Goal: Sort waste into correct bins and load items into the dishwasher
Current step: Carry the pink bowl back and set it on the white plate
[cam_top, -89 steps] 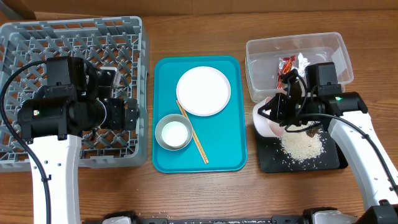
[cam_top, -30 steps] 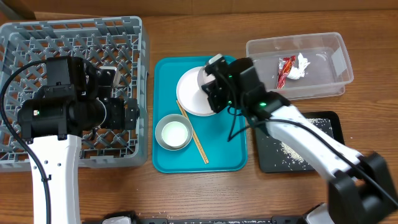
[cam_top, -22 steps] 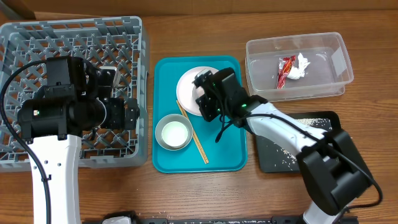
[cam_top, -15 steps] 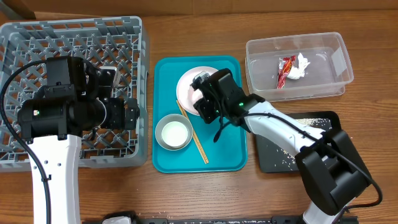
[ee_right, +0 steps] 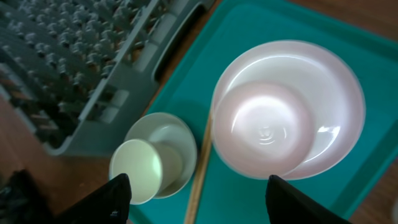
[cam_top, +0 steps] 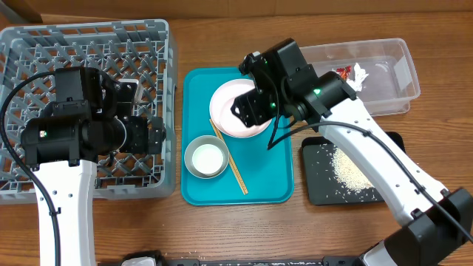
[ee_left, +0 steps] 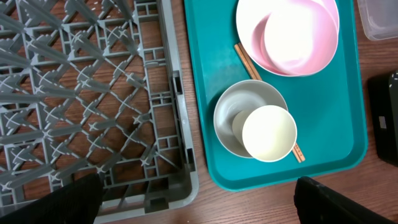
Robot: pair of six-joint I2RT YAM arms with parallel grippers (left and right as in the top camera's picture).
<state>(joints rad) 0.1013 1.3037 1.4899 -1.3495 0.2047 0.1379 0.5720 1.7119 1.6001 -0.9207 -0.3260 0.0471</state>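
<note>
Pink bowl [ee_right: 264, 134] rests in the plate [ee_right: 336, 81] toward the bench's far edge; right gripper [ee_right: 202, 193], fingers spread, seemingly empty, should move down.

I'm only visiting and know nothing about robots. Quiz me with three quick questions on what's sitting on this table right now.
1. True or false: the pink bowl sits on the white plate.
2. How many bowls stand on the teal tray? A) one B) two C) four
3. Fill in: the white cup stands inside a ____.

Key: 1 true; 2 B; 3 bowl.
</note>
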